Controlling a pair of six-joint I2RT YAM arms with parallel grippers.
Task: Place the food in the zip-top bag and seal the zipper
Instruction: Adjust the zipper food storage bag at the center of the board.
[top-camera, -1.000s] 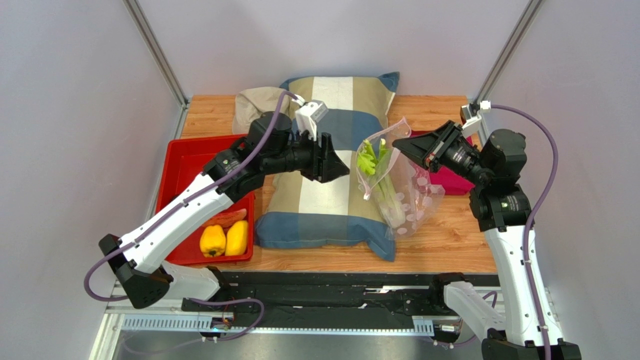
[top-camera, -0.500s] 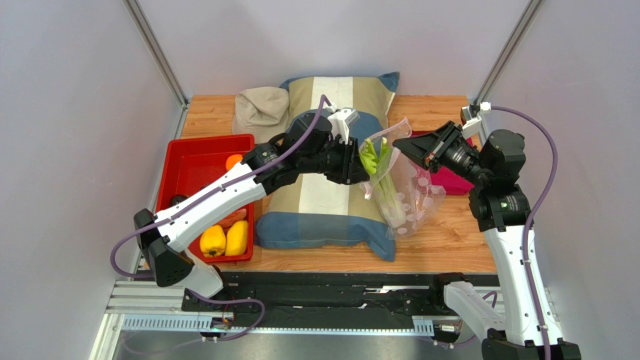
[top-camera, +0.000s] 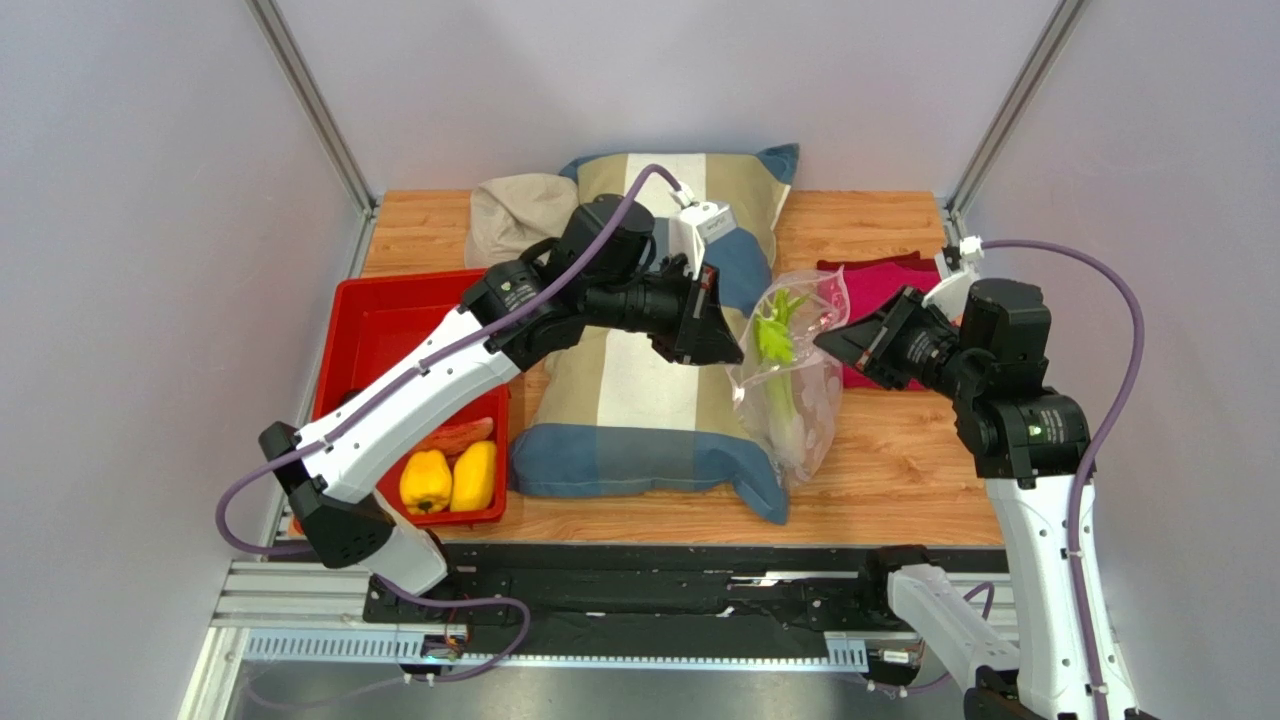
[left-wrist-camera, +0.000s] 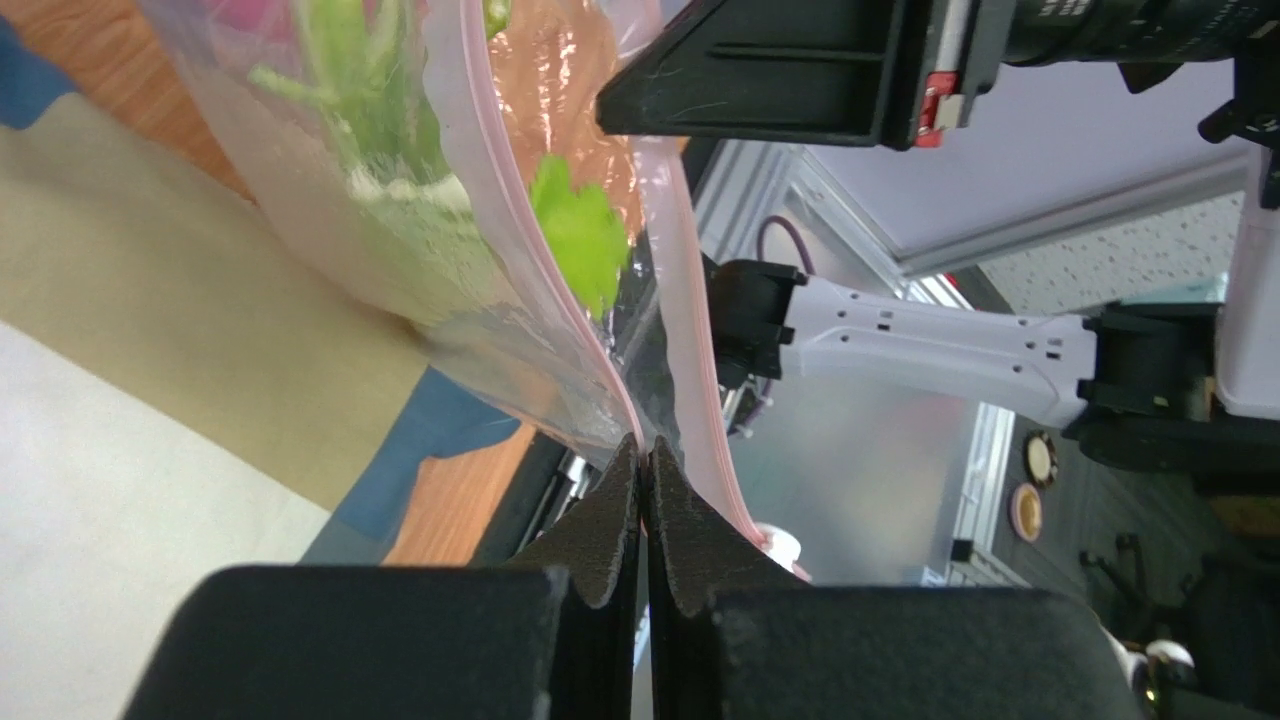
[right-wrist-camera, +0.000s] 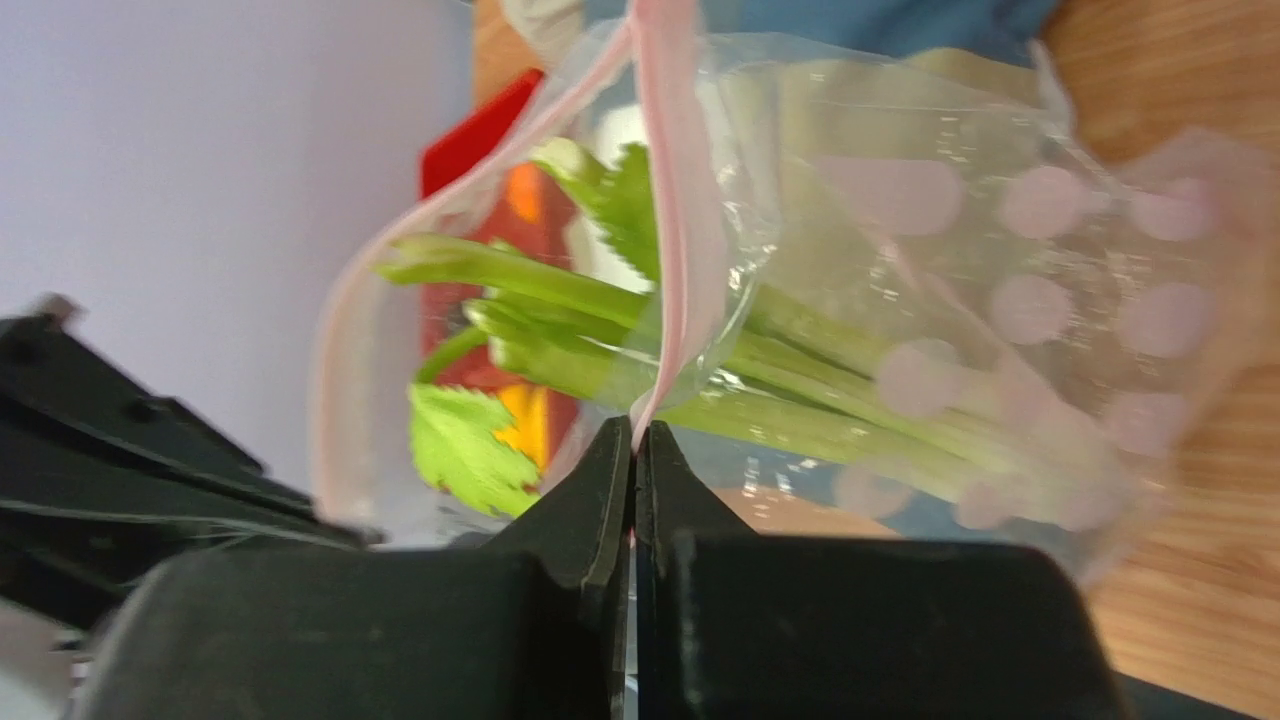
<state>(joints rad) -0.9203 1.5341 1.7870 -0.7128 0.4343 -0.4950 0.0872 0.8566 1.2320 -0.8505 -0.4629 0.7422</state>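
one zip-top bag (top-camera: 792, 393), held up off the tabletop (top-camera: 902, 480) just right of the striped pillow (top-camera: 631, 420), strung between two hands. left hand (top-camera: 732, 348): fingers together, clamped on the pink zipper (left-wrist-camera: 519, 240) at the pillow side. right hand (top-camera: 824, 339): pinched tight on the zipper at the side away from the pillow. mouth gapes between them. one bunch of celery inside the bag, leaves up. left of the pillow: one red tray (top-camera: 376, 315) holding two yellow peppers (top-camera: 427, 480) and one reddish slice (top-camera: 463, 437). right of the pillow: one magenta cloth (top-camera: 887, 278). the tabletop is wood; pale grey walls all round.
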